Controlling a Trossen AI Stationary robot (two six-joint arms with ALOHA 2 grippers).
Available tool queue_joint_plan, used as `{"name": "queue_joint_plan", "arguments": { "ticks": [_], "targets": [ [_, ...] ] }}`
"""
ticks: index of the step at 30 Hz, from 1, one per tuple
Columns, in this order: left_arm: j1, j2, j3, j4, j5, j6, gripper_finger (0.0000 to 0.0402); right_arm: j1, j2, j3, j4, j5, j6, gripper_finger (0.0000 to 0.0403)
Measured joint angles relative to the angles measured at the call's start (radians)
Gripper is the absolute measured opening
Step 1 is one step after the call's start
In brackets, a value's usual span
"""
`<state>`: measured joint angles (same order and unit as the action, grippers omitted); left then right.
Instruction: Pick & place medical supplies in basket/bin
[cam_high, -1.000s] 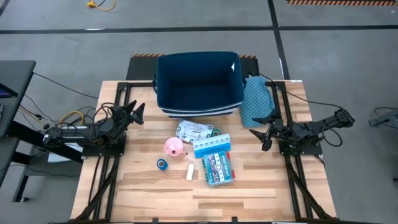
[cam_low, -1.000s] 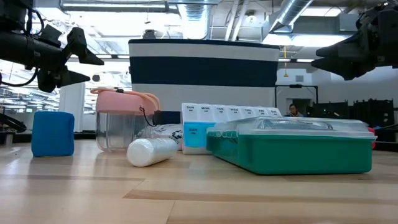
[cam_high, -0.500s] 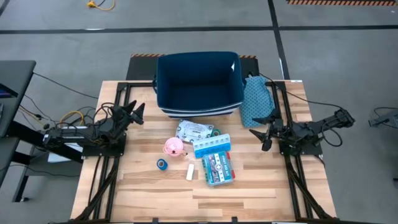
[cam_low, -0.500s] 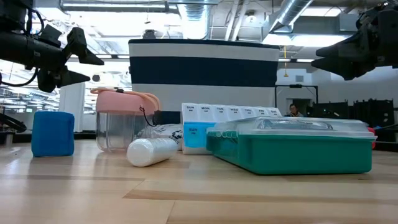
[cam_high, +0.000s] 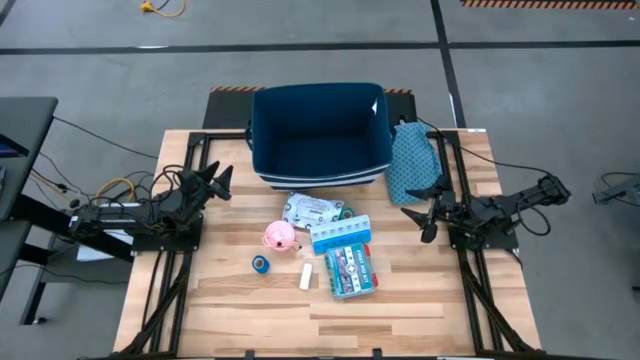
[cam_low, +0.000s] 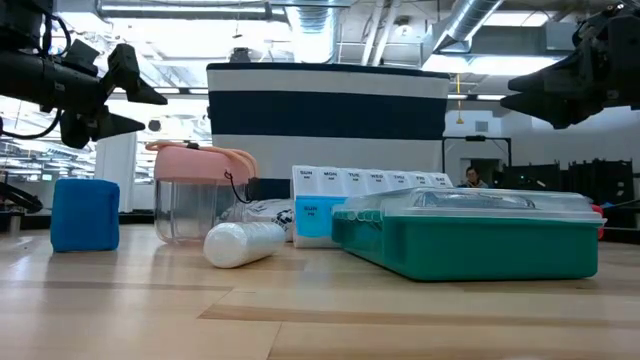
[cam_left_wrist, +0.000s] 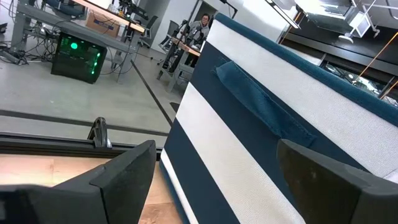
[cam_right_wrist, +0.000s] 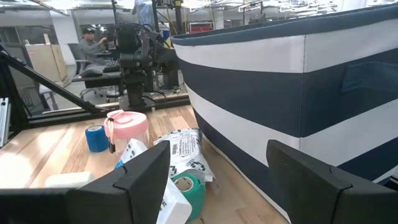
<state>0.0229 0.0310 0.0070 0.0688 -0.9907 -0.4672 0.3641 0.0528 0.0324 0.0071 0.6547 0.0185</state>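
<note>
The navy bin (cam_high: 320, 128) with white stripes stands at the table's far middle. In front of it lie the supplies: a white packet (cam_high: 311, 209), a green roll (cam_high: 345, 213), a pink round piece (cam_high: 281, 236), a light-blue pill organizer (cam_high: 341, 236), a teal case (cam_high: 350, 272), a blue tape roll (cam_high: 260, 263) and a white stick (cam_high: 307, 277). My left gripper (cam_high: 222, 182) hovers open at the table's left side, pointing at the bin (cam_left_wrist: 280, 124). My right gripper (cam_high: 417, 224) hovers open at the right side, facing the supplies and the bin (cam_right_wrist: 292, 87).
A teal patterned fabric pouch (cam_high: 410, 165) lies against the bin's right wall, just beyond my right gripper. Bare wood stretches along the table's near edge (cam_high: 320, 330). People sit at desks in the room behind the table.
</note>
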Motion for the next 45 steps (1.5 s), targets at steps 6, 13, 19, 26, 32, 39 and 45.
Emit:
{"name": "queue_joint_plan", "arguments": {
  "ticks": [6, 13, 19, 26, 32, 39, 45],
  "targets": [
    [0.000, 0.000, 0.000, 0.000, 0.000, 0.000, 0.0323, 0.000, 0.000, 0.000, 0.000, 0.000, 0.000, 0.0260],
    [0.000, 0.000, 0.000, 0.000, 0.000, 0.000, 0.0323, 0.000, 0.000, 0.000, 0.000, 0.000, 0.000, 0.0260],
    [0.000, 0.000, 0.000, 0.000, 0.000, 0.000, 0.0323, 0.000, 0.000, 0.000, 0.000, -0.001, 0.000, 0.0260],
    [0.000, 0.000, 0.000, 0.000, 0.000, 0.000, 0.0323, 0.000, 0.000, 0.000, 0.000, -0.001, 0.000, 0.0260],
    [0.000, 0.000, 0.000, 0.000, 0.000, 0.000, 0.0323, -0.021, 0.000, 0.000, 0.000, 0.004, 0.001, 0.0260],
    [0.000, 0.000, 0.000, 0.000, 0.000, 0.000, 0.0323, -0.043, 0.000, 0.000, 0.063, -0.022, 0.198, 0.0260],
    [0.000, 0.000, 0.000, 0.000, 0.000, 0.000, 0.0323, -0.046, 0.029, 0.050, 0.020, -0.121, 0.349, 0.0260]
  ]
}}
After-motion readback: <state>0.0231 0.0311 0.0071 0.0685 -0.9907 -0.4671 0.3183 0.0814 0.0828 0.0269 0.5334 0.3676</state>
